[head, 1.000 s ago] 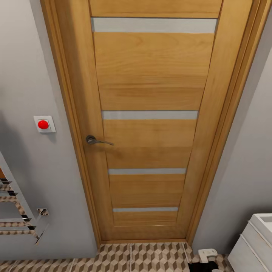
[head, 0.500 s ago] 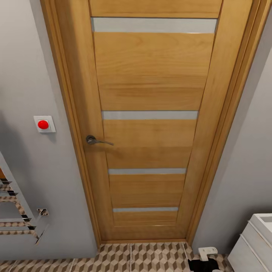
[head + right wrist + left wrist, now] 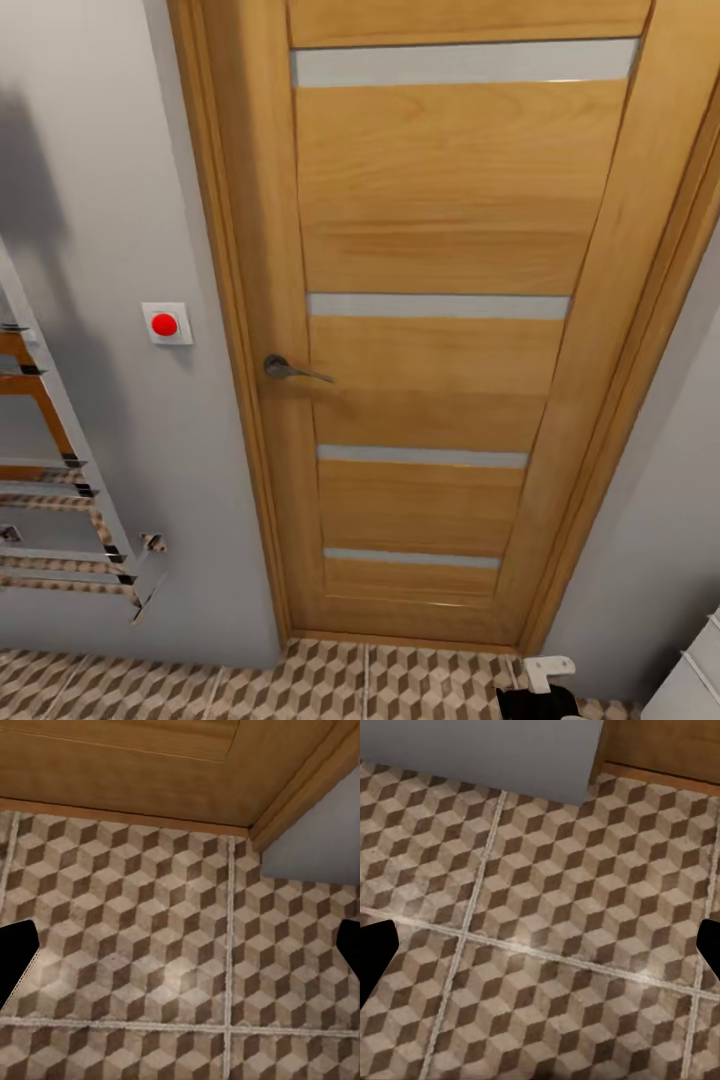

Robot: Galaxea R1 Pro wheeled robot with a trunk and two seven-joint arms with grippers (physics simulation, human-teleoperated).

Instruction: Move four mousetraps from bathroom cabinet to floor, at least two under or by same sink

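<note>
The mousetraps and the cabinet are out of view. The bathroom floor (image 3: pixel 330 685) with its cube-pattern tiles runs along the foot of a wooden door. In the left wrist view my left gripper (image 3: pixel 540 952) hangs open over bare tiles (image 3: pixel 547 885), its black fingertips (image 3: pixel 375 960) far apart at the picture's edges. My right gripper (image 3: pixel 180 949) is also open, over tiles (image 3: pixel 150 915) close to the door's threshold, with nothing between its fingertips (image 3: pixel 349 945). A white and black part of my right arm (image 3: pixel 540 685) shows low in the head view.
A shut orange-brown door (image 3: pixel 440 330) with a metal handle (image 3: pixel 285 369) fills the wall ahead. A red button (image 3: pixel 165 324) sits on the grey wall beside it. A chrome towel rail (image 3: pixel 70 540) hangs at the left. A white vanity corner (image 3: pixel 695 690) stands at the bottom right.
The camera has turned left: the door and red button sit further right in the picture, more of the towel rail shows, and the white vanity has nearly left the frame.
</note>
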